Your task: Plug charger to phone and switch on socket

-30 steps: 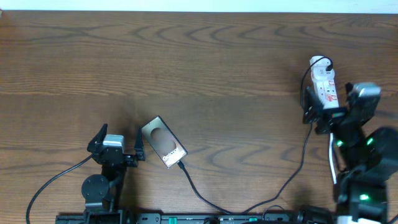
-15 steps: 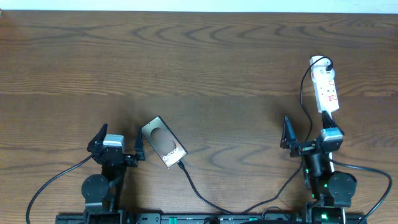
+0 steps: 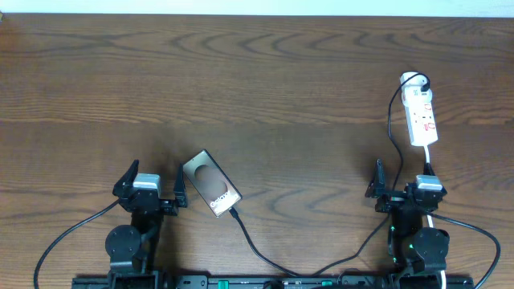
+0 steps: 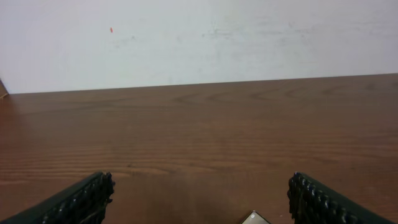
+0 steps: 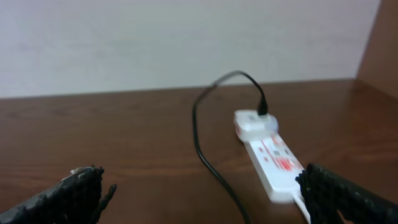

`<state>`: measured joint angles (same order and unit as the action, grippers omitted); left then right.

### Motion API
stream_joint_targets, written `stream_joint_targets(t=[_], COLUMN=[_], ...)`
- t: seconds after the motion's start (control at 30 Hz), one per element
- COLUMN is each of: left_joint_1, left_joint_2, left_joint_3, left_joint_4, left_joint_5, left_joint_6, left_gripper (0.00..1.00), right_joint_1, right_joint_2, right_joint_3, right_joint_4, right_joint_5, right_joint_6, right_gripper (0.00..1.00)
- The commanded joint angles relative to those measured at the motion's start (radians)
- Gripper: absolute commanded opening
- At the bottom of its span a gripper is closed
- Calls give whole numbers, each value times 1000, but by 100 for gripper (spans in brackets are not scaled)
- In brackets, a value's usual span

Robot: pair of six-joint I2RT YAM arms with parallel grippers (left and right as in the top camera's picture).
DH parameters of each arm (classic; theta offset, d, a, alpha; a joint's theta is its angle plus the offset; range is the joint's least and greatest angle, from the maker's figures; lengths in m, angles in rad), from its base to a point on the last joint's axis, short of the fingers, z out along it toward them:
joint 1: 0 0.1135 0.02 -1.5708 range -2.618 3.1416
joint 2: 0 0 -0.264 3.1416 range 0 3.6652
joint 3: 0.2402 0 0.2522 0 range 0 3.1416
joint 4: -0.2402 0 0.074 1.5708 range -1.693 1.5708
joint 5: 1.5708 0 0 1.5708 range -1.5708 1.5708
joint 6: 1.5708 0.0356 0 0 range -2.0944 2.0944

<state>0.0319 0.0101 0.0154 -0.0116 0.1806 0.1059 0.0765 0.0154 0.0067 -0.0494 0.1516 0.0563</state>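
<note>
At five o'clock the right gripper [image 3: 399, 191], like the left gripper [image 3: 154, 186], gapes empty; moving, it might snag the charger [image 5: 196, 134], unplugging the phone [image 3: 211, 184].

The table [image 3: 257, 80] is brown wood with wavy grain lines. The socket [image 3: 422, 120] looks like smooth white plastic. The phone [image 3: 211, 183] looks smooth and shiny.
</note>
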Motion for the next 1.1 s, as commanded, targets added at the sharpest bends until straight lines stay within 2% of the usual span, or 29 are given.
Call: stream_joint_targets(t=[0.0, 0.33, 1.07], left_joint_1=[4, 4, 4], left_joint_2=[-6, -6, -6], left_joint_3=[-11, -11, -11], left_joint_4=[-44, -44, -44], left_joint_5=[16, 16, 16], left_joint_6=[6, 6, 6], left_gripper=[92, 92, 92], right_joint_1=[10, 10, 10], right_joint_2=[-11, -11, -11], right_joint_3=[-1, -1, -1], right_joint_4=[-5, -8, -7], right_joint_5=[60, 40, 30], right_joint_6=[-10, -94, -95], right_gripper=[99, 99, 99])
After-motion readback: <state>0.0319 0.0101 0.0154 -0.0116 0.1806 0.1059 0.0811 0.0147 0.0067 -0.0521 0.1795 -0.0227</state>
